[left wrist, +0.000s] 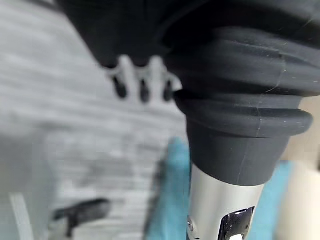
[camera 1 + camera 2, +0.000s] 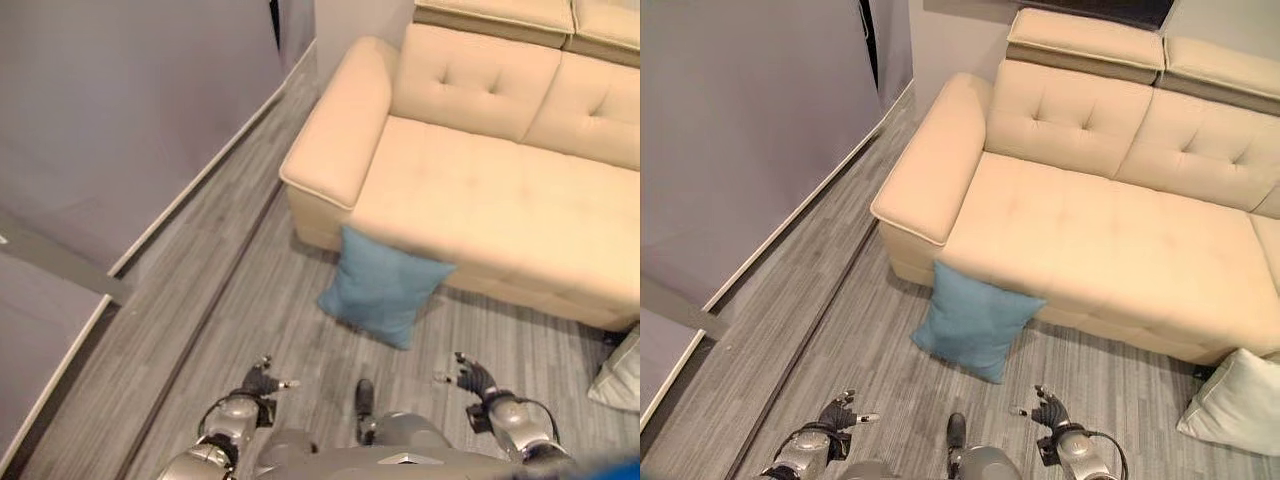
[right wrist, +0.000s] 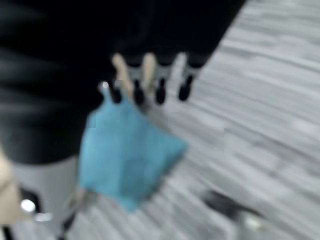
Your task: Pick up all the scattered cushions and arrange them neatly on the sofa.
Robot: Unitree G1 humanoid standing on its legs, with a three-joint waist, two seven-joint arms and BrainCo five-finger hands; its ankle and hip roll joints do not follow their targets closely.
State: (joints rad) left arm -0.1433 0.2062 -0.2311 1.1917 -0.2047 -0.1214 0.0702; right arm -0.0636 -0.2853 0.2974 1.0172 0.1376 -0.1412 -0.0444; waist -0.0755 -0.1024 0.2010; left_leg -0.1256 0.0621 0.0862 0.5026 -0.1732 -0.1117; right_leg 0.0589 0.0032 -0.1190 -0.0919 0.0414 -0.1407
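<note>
Cushions first: the right eye view catches more of a pale cushion [image 2: 1237, 403] on the floor past the right hand [image 2: 1049, 410], off to its outer side by the sofa's base, while the left eye view shows just a sliver of it at the edge; the blue cushion [image 2: 381, 286] shows in both, and both wrist views catch it too, blurry, beyond the fingers. It's a plain blue square, soft looking, standing tilted on the grey plank floor [image 2: 215, 330] with its top edge leaning against the front of the cream sofa [image 2: 480, 190]; it sits ahead of both hands, roughly between them, well apart from either. Left hand [image 2: 262, 380] is held well above the floor, fingers loosely spread, holding nothing; right hand is the same, fingers relaxed and apart, touching nothing. Sofa seat has no cushions on it yet.
</note>
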